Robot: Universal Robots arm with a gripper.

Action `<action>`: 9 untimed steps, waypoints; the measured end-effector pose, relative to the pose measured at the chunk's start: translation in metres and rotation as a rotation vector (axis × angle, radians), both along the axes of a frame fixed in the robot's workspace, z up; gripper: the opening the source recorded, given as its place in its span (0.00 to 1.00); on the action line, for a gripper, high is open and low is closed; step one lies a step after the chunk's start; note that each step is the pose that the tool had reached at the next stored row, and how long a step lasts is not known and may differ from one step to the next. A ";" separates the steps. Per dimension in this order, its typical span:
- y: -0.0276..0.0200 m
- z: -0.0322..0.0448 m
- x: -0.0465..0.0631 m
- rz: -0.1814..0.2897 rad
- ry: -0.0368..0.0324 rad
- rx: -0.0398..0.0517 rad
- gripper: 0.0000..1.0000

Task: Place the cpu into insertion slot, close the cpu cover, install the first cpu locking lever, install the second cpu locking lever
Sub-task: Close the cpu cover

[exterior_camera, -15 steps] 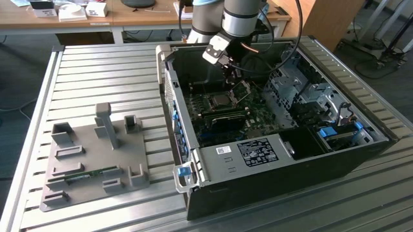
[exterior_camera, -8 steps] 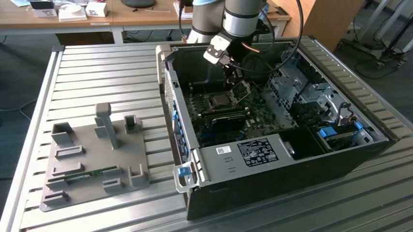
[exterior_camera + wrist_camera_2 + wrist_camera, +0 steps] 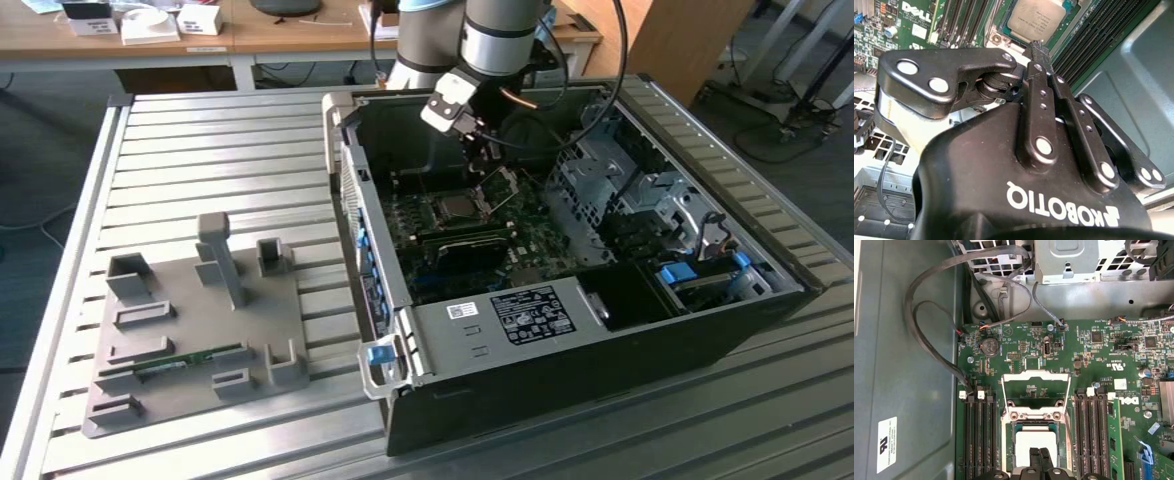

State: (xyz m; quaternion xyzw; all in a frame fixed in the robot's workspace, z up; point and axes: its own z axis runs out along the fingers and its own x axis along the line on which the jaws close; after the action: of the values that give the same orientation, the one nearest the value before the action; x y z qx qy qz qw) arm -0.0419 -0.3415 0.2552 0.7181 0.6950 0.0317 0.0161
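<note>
The gripper [image 3: 1040, 456] — fingers pressed together, empty — hides part of the seated cpu [image 3: 1024, 440]; cpu cover [image 3: 1036, 376] seemingly raised.

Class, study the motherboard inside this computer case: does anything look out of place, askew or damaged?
The cpu cover stands swung open on its hinge, so the cpu lies bare in the insertion slot, with the shut gripper close over it. Nothing looks damaged or spilled.

cpu [image 3: 1030, 439] in insertion slot [image 3: 1013, 445]
</note>
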 end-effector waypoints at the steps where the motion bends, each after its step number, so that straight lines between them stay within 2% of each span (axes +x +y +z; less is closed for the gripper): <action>1: 0.0000 0.0000 0.001 0.000 0.0000 0.0000 0.11; 9: 0.0000 -0.0001 0.010 0.000 -0.0001 0.0002 0.11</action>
State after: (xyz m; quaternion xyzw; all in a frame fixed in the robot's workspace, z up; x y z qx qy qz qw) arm -0.0319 -0.3415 0.2551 0.7182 0.6949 0.0318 0.0161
